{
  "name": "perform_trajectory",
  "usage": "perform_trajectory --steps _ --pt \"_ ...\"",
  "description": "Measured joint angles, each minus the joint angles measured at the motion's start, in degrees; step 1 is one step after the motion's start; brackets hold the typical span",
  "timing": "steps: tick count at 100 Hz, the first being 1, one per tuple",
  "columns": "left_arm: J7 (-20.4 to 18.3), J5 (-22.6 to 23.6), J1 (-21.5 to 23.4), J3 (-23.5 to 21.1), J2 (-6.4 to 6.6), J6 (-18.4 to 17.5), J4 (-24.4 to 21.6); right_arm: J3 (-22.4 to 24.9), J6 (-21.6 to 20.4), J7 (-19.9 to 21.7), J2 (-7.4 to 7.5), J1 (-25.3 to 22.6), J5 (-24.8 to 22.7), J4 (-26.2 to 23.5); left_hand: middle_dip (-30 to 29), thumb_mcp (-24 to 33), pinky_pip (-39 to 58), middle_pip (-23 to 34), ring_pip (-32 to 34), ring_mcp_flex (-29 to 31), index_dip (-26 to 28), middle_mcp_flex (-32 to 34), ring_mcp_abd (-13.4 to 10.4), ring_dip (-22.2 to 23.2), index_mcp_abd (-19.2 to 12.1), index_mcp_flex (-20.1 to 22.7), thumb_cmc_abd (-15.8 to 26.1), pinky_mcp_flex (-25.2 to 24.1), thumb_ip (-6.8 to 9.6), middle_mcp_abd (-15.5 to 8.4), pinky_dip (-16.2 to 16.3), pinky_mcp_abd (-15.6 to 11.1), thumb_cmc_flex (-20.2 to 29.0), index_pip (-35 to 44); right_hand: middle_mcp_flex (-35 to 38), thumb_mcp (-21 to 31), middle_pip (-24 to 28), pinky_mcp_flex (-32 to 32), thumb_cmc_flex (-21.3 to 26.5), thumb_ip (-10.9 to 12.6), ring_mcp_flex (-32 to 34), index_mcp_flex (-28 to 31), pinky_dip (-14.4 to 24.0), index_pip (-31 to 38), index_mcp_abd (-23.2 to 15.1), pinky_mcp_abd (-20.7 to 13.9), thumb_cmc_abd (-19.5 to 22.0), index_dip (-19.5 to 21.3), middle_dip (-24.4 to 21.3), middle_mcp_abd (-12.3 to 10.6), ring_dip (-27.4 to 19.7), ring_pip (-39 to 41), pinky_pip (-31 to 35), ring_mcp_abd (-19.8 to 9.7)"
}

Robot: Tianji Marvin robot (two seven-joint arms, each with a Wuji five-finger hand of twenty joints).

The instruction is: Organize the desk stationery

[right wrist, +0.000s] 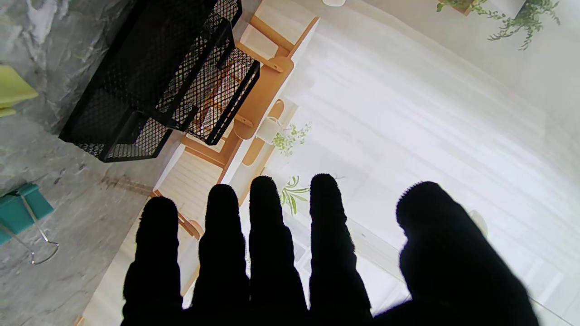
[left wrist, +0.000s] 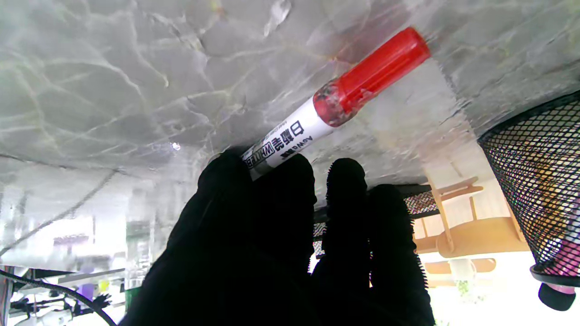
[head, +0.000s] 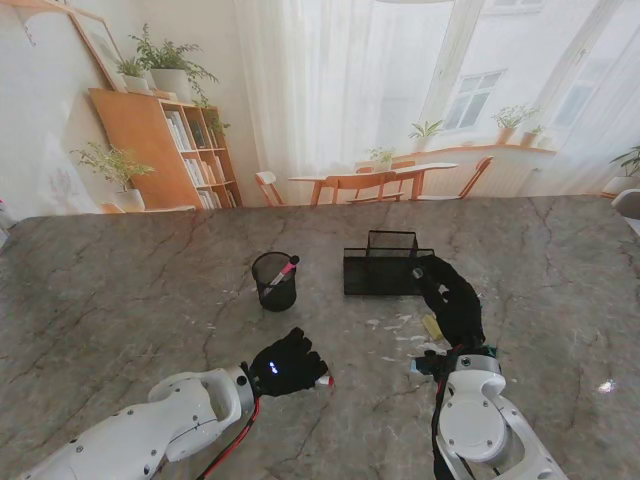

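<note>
left hand (head: 288, 364) gripping the red-capped whiteboard marker (left wrist: 335, 99), low over the table | mesh pen cup (head: 274, 281) straight ahead, farther from me | right hand (head: 449, 297) flat, empty, by the mesh organizer (head: 385, 267)

marble table (head: 120, 280), mesh cup (head: 273, 283), mesh organizer (head: 385, 272)

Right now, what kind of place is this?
Probably a robot test desk: a marble-look table with a mesh pen cup, a mesh desk organizer, and what looks like a printed room backdrop.
</note>
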Motion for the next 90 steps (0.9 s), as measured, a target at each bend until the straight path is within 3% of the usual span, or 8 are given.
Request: perform_trajectory --steps 16,44,86,87,88,89,90 --pt "1.4 -1.6 -0.3 0.1 -0.36 -0.4 1.4 0.0 0.1 -0.2 -0.03 -0.1 0.0 -0.1 0.0 8.0 0.0 1.0 -0.5 0.0 6.4 0.0 0.0 0.0 0.1 -0.5 -1.1 0.0 0.04 -0.1 0.1 0.0 -5.6 0.7 0.0 0.0 0.0 0.0 0.0 0.0 0.0 0.0 0.0 0.0 0.0 0.0 0.0 0.0 0.0 0.0 0.0 0.0 0.0 0.0" --pt "4.0 -3.8 -1.2 0.9 -0.86 -1.6 3.8 0.1 0.2 -0.6 -0.1 -0.2 -0.1 -0.2 0.2 22.9 -0.3 3.1 -1.2 0.0 10.1 0.7 -0.5 0.0 0.2 -0.6 -4.9 0.5 0.19 -0.3 0.1 -0.5 -15.4 4.6 0.0 0.0 0.0 0.0 0.0 0.0 0.0 0.0 0.0 0.0 0.0 0.0 0.0 0.0 0.0 0.0 0.1 0.0 0.4 0.0" --pt "7.1 -2.1 1.5 -3.1 -1.18 -4.8 4.7 0.4 0.5 -1.3 -0.25 -0.6 -0.1 -0.7 2.0 24.5 -2.9 3.1 -2.3 -0.2 11.2 0.6 -1.2 -0.1 -1.7 -1.1 -5.8 0.1 0.31 -2.2 1.4 -1.3 -18.1 7.2 0.0 0.0 0.0 0.0 0.0 0.0 0.0 0.9 0.0 0.5 0.0 0.1 0.0 0.0 0.0 0.0 0.1 0.0 0.4 0.1" --pt "7.1 -2.0 1.6 -3.2 -1.18 -4.8 4.7 0.4 0.5 -1.3 -0.25 -0.6 -0.1 -0.7 2.0 24.5 -2.9 3.1 -2.3 -0.2 11.2 0.6 -1.2 -0.1 -1.7 -1.1 -6.0 0.1 0.39 -2.2 1.4 -1.3 -18.2 7.2 0.0 0.0 0.0 0.0 0.0 0.0 0.0 0.9 0.0 0.5 0.0 0.1 0.0 0.0 0.0 0.0 0.1 0.0 0.4 0.1" --pt "7.2 -2.0 1.7 -3.3 -1.17 -4.9 4.7 0.4 0.5 -1.3 -0.25 -0.6 -0.1 -0.7 2.1 24.7 -2.9 3.1 -2.3 -0.2 11.2 0.6 -1.3 -0.1 -1.7 -1.1 -6.4 0.1 2.28 -2.3 1.4 -1.3 -18.3 7.2 0.0 0.0 0.0 0.0 0.0 0.0 0.0 0.9 0.0 0.5 0.0 0.1 0.0 0.0 0.0 0.0 0.1 0.0 0.4 0.1" --pt "7.3 -2.0 1.7 -3.4 -1.17 -5.0 4.7 0.4 0.5 -1.3 -0.25 -0.6 -0.1 -0.7 2.1 24.9 -2.9 3.1 -2.3 -0.2 11.4 0.6 -1.3 -0.1 -1.8 -1.1 -6.5 0.1 2.61 -2.3 1.4 -1.3 -18.8 7.3 0.0 0.0 0.0 0.0 0.0 0.0 0.0 0.9 0.0 0.5 0.0 0.1 0.0 0.0 0.0 0.0 0.1 0.0 0.4 0.1" --pt "7.3 -1.9 1.8 -3.5 -1.17 -5.0 4.7 0.4 0.5 -1.3 -0.25 -0.6 0.0 -0.7 2.1 24.9 -2.9 3.1 -2.3 -0.2 11.5 0.6 -1.3 -0.1 -1.8 -1.1 -6.8 0.1 4.27 -2.4 1.4 -1.3 -19.0 7.6 0.0 0.0 0.0 0.0 0.0 0.0 0.0 0.9 0.0 0.5 0.0 0.1 0.0 0.0 0.0 0.0 0.1 0.0 0.4 0.1"
